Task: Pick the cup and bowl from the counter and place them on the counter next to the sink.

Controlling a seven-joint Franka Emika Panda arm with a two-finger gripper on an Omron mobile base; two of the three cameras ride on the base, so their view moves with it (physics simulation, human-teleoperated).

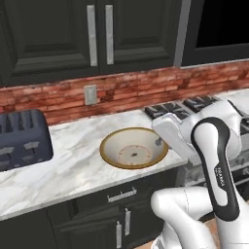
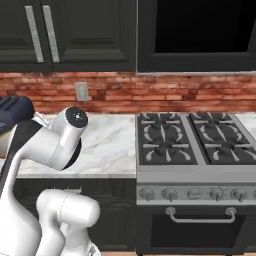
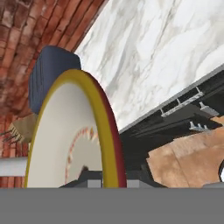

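Beside the stove point(image 1: 187, 109), held above the marble counter point(image 1: 73, 165), is one bowl point(image 1: 133, 148), close to the front edge. Fingers point(image 1: 159, 141) clamped on its stove-side rim. One toaster point(image 1: 22, 138) stands beyond the bowl, well apart. One wall outlet point(image 1: 90, 95).

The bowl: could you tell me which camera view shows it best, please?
The left base view: the whole bowl is held above the counter, speckled inside visible. The hand view shows its rim close, edge-on. The right base view has the arm across that spot.

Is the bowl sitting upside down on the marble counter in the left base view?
No, the bowl is held upright above the counter, its speckled inside facing up.
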